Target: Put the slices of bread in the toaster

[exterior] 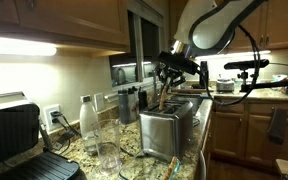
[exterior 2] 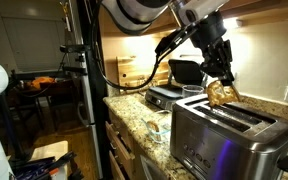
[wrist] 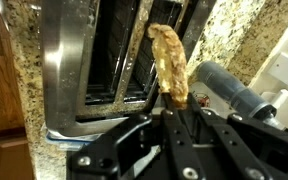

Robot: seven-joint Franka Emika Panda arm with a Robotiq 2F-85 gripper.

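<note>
The brushed steel toaster [exterior: 167,128] stands on the granite counter; it also shows in an exterior view [exterior 2: 229,135] and in the wrist view [wrist: 104,60], slots open. My gripper [wrist: 174,102] is shut on a golden-brown slice of bread [wrist: 169,60], held upright just above the toaster's top. In both exterior views the gripper [exterior: 164,82] [exterior 2: 221,78] hangs over the toaster with the bread [exterior 2: 221,93] below its fingers. No other slice is visible.
A black contact grill [exterior: 14,135] sits at the counter's near end, a clear bottle [exterior: 87,120] and a glass [exterior: 108,145] beside the toaster. Another dark appliance [exterior 2: 174,82] stands behind. The counter edge [exterior 2: 134,125] drops to the floor.
</note>
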